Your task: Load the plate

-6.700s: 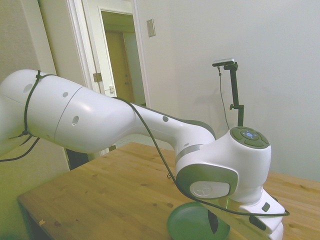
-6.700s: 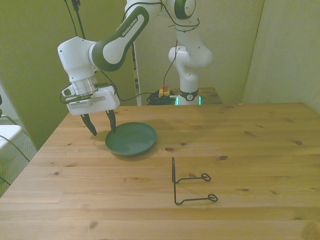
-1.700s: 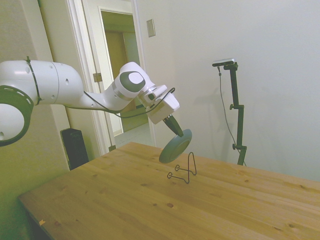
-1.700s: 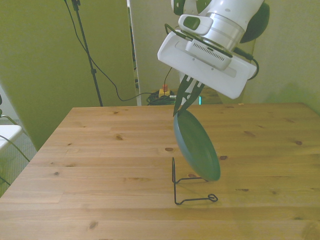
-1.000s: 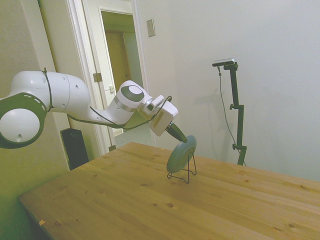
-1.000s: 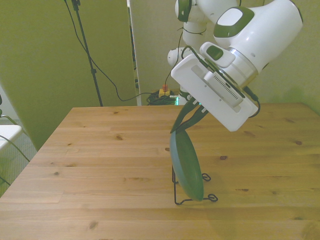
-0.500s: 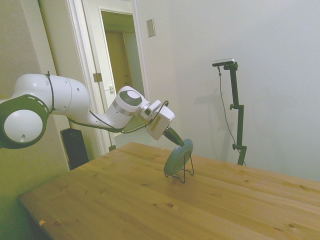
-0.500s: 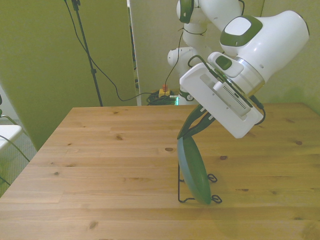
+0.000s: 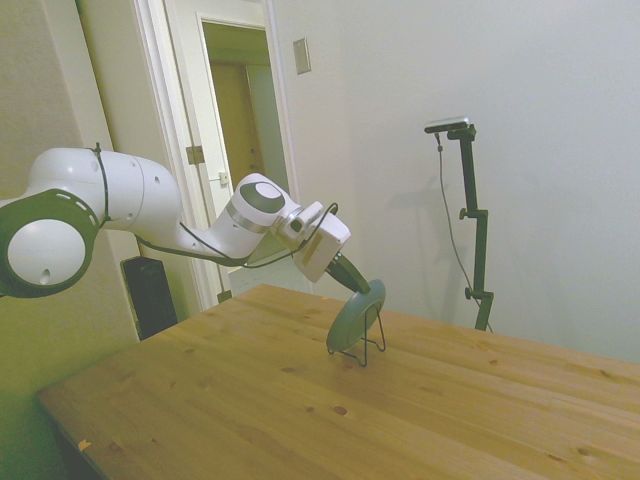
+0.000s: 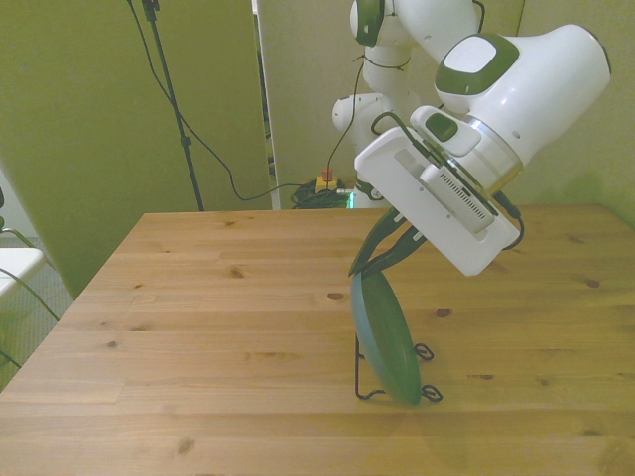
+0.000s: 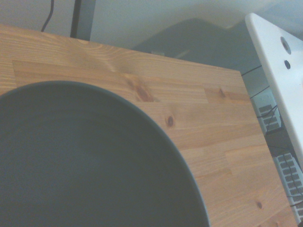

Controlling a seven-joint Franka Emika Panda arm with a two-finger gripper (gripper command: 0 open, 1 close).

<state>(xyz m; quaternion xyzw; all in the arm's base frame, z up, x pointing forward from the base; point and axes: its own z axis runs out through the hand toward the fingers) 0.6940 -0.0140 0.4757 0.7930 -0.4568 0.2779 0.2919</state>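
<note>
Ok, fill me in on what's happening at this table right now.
The white Franka arm is setting a dark green plate on edge into a small black wire stand on the wooden table. The gripper is shut on the plate's upper rim, and the plate stands nearly upright, leaning against the stand's vertical loop. It has not been let go yet.

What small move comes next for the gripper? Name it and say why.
Probably open the gripper and let go: the plate already stands on edge in the wire stand, leaning on its upright, while the fingers pinch its top rim.
</note>
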